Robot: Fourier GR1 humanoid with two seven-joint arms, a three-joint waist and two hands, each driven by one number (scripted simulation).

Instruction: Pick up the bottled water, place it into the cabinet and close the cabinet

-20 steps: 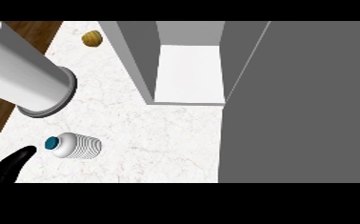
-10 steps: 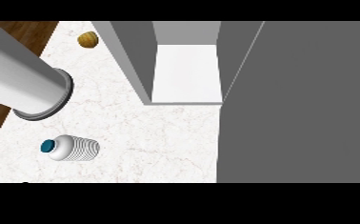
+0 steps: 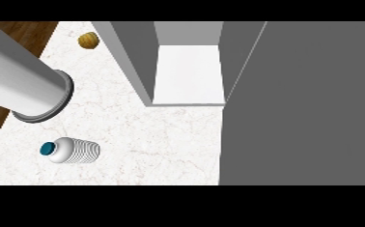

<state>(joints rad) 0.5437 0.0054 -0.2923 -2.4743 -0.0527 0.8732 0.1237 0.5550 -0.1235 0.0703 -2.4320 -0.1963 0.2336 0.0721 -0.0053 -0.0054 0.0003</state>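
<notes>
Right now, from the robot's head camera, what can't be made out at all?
- Hands: neither shows in the head view; only a grey forearm does, cut by the left edge.
- Small brown object at the counter's far side: too small to identify.
- Cabinet: its inside runs off the top edge.
- Grey door: passes the right edge and hides whatever lies beyond.

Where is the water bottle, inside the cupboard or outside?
Outside. The water bottle is on the white counter, to the left of the open cabinet and not touching it.
</notes>
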